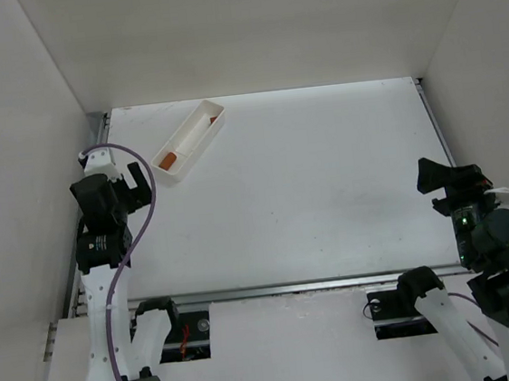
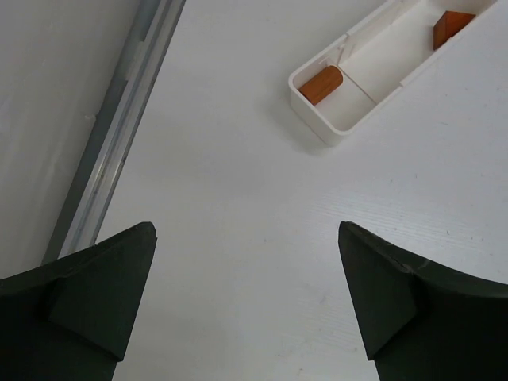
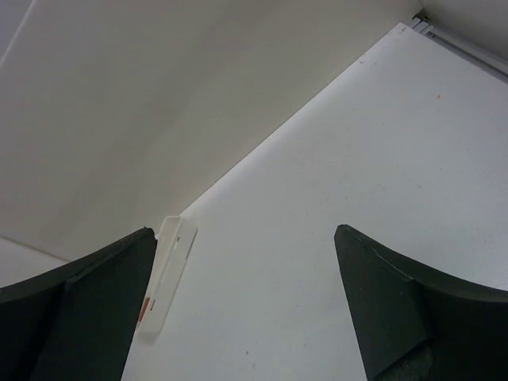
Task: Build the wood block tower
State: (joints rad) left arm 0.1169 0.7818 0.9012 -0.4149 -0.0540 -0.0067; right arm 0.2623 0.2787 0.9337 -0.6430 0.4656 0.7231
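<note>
Orange-brown wood blocks (image 2: 321, 84) lie in the white tray (image 2: 313, 115), ahead and right of the left gripper (image 2: 246, 228) (the nearer arm), whose fingers stand wide and empty; the tray's long axis runs diagonally away. Right gripper (image 3: 244, 230), fingers likewise wide, sits well apart across the table (image 1: 328, 192).

Left arm (image 1: 97, 298) at 8 o'clock of table, folded upright. Left gripper (image 1: 119, 179) aims toward 11 to 12 o'clock, jaws spread wide, empty. Right arm (image 1: 460, 324) at 4 o'clock. Right gripper (image 1: 432, 188) aims toward 10 o'clock, jaws wide, empty.
</note>
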